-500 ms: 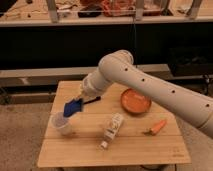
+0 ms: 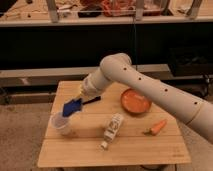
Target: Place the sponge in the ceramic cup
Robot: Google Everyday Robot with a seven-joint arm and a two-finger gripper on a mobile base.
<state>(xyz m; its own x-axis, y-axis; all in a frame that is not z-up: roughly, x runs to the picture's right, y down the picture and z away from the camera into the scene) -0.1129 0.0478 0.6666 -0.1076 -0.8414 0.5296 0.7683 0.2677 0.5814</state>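
The bright-blue sponge hangs just above and slightly right of the ceramic cup, a pale whitish cup standing upright near the left edge of the wooden table. My gripper reaches down from the white arm and is shut on the sponge, holding it tilted over the cup's rim. The sponge's lower corner is close to the rim; contact cannot be told.
An orange-red bowl sits at the table's back right. A white bottle lies on its side in the middle. An orange carrot lies at the right. A dark shelf and counter stand behind the table.
The arm with the sponge has shifted slightly; the sponge still hangs just over the cup. Nothing else moved.
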